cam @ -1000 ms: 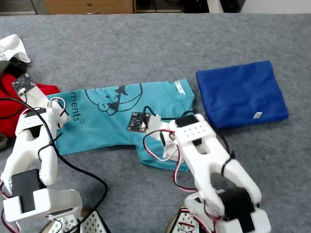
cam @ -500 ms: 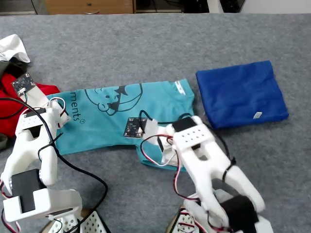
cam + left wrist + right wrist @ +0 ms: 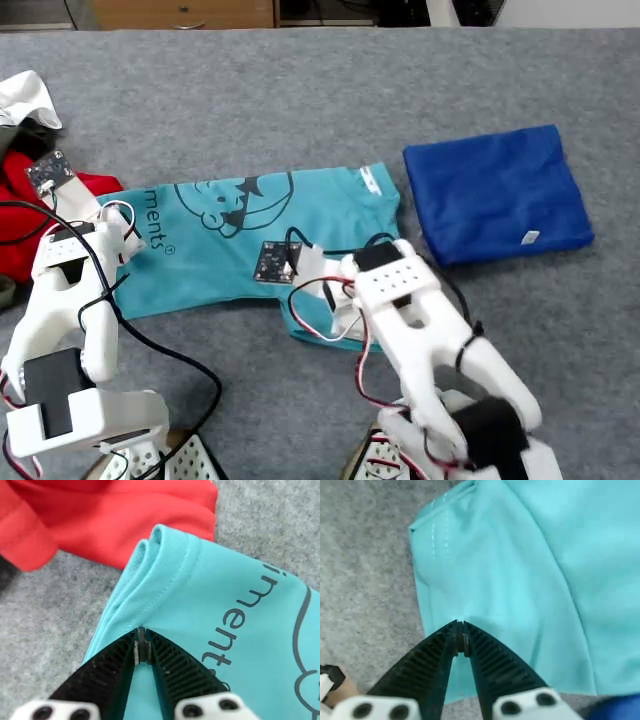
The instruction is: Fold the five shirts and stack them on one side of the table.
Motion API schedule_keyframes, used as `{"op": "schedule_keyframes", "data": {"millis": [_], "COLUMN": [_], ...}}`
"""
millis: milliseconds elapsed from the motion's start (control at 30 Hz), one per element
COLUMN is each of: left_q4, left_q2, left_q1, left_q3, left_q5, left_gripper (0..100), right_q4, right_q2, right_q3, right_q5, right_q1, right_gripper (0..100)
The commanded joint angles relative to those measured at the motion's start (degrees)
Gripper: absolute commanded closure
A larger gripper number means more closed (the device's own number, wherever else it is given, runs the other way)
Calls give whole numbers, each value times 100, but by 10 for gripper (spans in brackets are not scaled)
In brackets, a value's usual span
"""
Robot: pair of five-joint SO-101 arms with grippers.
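A teal shirt [image 3: 230, 240] lies flat at the centre of the grey table [image 3: 300, 100]. The left hand [image 3: 142, 650] is closed on its left edge, and the right hand [image 3: 460, 639] is closed on its lower right part. Lifting both together, evenly, should keep the fold straight.

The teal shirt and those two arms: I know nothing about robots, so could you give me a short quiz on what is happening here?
1. True or false: the blue shirt is already folded.
2. The left gripper and the right gripper are both shut on: A the blue shirt; B the teal shirt; C nothing.
3. What colour is the shirt lying beside the teal corner that the left gripper holds?

Key: 1 true. 2 B. 3 red, the red shirt.
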Motion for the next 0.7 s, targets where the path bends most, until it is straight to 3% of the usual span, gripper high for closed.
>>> {"op": "schedule_keyframes", "data": {"millis": [0, 433, 667], "left_q4": [-88, -88, -79], "left_q2": [-22, -22, -22], "left_q1": [70, 70, 62], "left_q3": [-237, -229, -229], "left_q5": [-26, -18, -18], "left_gripper": [979, 980, 980], "right_q4": [-97, 765, 738], "right_q2": [418, -514, -857], "right_q3": [-57, -31, -22], "right_q5": [44, 360, 448], "right_q1": [-92, -101, -154], "right_gripper": [996, 996, 981]}}
